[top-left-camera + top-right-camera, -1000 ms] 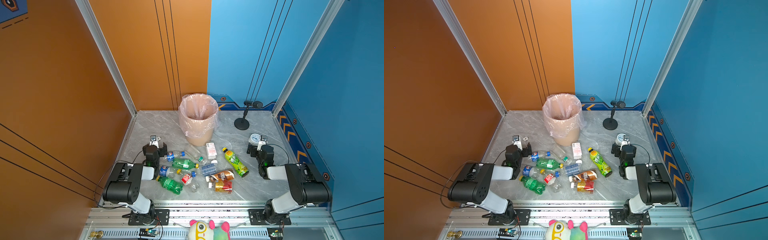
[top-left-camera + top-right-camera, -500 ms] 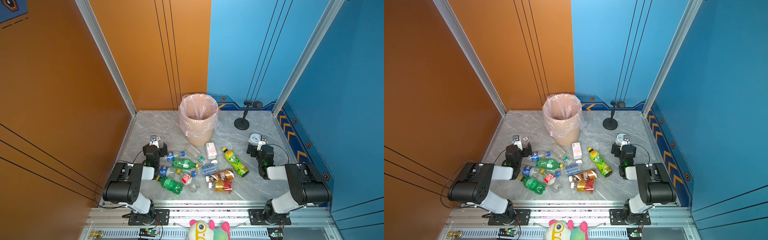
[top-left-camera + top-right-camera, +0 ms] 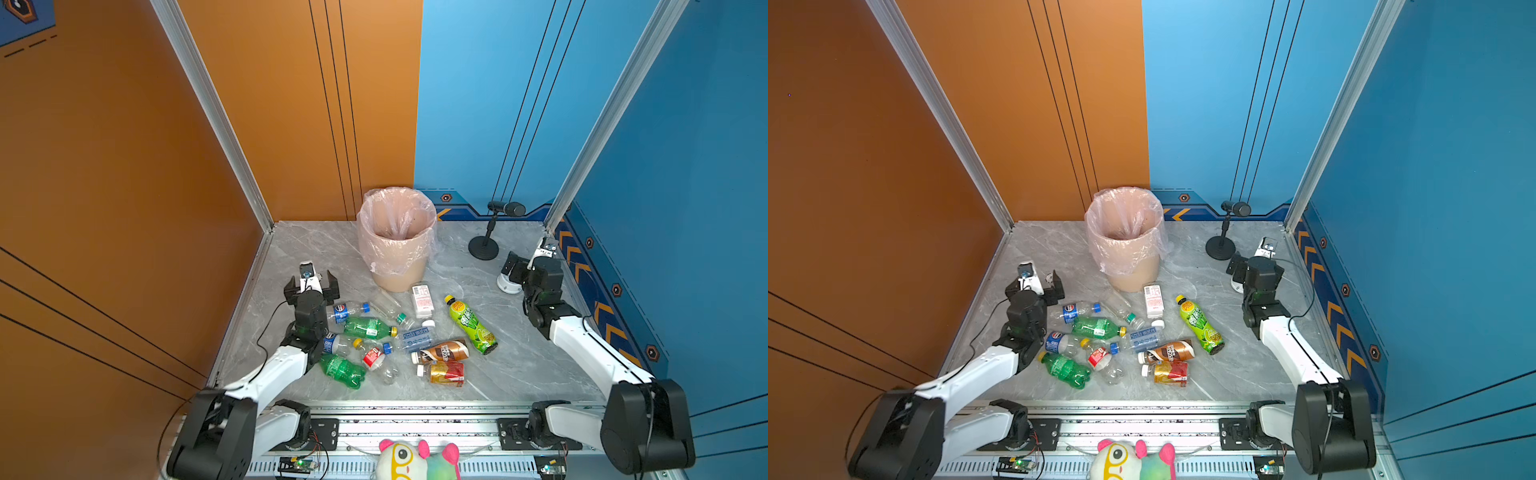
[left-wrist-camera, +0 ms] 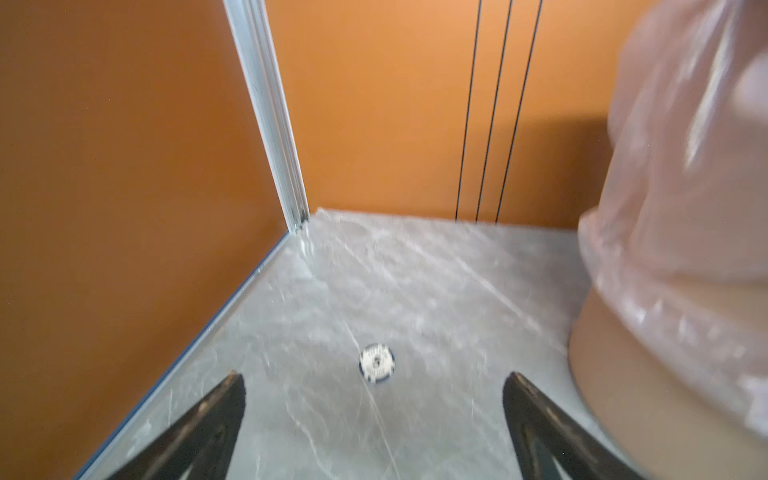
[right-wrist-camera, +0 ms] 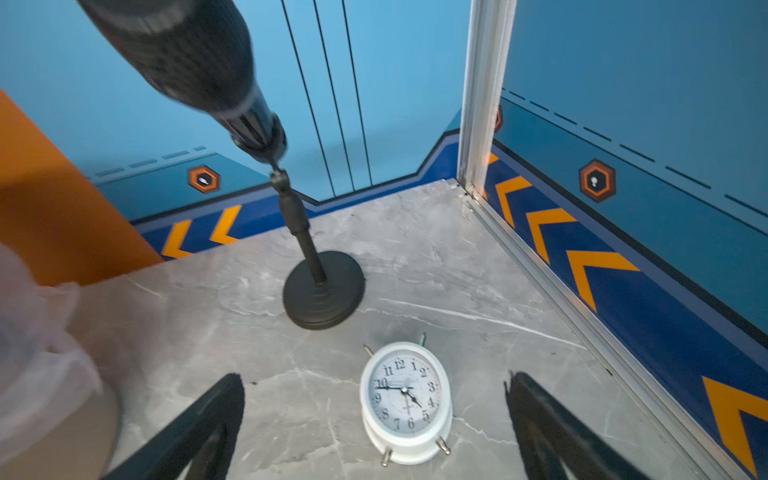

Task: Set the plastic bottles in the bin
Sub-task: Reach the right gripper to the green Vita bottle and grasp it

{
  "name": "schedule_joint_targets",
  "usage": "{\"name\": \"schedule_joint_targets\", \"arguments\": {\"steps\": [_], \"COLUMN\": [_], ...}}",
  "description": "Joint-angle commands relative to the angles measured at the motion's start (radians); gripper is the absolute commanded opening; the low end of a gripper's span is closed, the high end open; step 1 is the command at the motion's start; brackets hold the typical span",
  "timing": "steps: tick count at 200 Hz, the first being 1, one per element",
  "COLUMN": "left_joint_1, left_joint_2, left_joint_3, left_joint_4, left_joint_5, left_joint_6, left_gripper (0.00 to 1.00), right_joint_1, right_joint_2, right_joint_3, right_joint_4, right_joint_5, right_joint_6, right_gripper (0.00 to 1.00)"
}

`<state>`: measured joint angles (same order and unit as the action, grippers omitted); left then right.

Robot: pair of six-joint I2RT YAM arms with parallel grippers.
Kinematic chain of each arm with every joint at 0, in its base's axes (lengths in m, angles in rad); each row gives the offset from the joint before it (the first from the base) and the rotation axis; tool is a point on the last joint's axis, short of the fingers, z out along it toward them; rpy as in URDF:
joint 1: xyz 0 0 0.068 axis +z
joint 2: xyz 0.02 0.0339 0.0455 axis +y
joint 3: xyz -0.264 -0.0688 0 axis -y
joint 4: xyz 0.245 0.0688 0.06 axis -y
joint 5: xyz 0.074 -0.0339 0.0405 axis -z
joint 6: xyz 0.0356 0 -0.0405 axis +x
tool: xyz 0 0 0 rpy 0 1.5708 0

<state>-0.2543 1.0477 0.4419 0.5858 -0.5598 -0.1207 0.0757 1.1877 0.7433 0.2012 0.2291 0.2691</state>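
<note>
Marble tabletop (image 3: 519, 365) edges flank the released left end effector (image 4: 374, 380) and released right end effector (image 5: 374, 380), bottles (image 3: 368, 328) between.

Glossy grey marble-look tabletop (image 3: 316, 249); bin (image 3: 399, 280) matt beige plastic (thin, crinkled clear liner (image 3: 386, 232)); microphone stand (image 5: 324, 291) matt black.

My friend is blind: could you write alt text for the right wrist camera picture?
A small white alarm clock sits on the grey marble table ahead of the open right end effector. Behind it stands a black microphone on a round base.
</note>
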Motion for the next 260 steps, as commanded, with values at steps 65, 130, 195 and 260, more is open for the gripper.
{"name": "schedule_joint_targets", "arguments": {"steps": [65,130,195,260], "left_joint_1": [0.128,0.147,0.155,0.167], "left_joint_2": [-0.544,-0.549,-0.56,-0.561], "left_joint_3": [-0.014,-0.03,-0.034,-0.034], "left_joint_4": [-0.73,-0.756,-0.761,-0.767], "left_joint_5": [0.234,0.262,0.27,0.269], "left_joint_6": [-0.448,-0.528,-0.53,-0.548], "left_gripper": [0.98,0.98,0.98,0.98], "right_joint_1": [0.254,0.436,0.44,0.415], "right_joint_2": [-0.282,-0.062,0.129,0.276], "right_joint_3": [-0.144,-0.075,-0.018,0.008], "right_joint_4": [-0.536,-0.57,-0.541,-0.469], "right_joint_5": [-0.247,-0.119,0.023,0.06], "right_joint_6": [0.053,0.059,0.111,0.115], "right_gripper": [1.0,1.0,0.97,0.84]}}
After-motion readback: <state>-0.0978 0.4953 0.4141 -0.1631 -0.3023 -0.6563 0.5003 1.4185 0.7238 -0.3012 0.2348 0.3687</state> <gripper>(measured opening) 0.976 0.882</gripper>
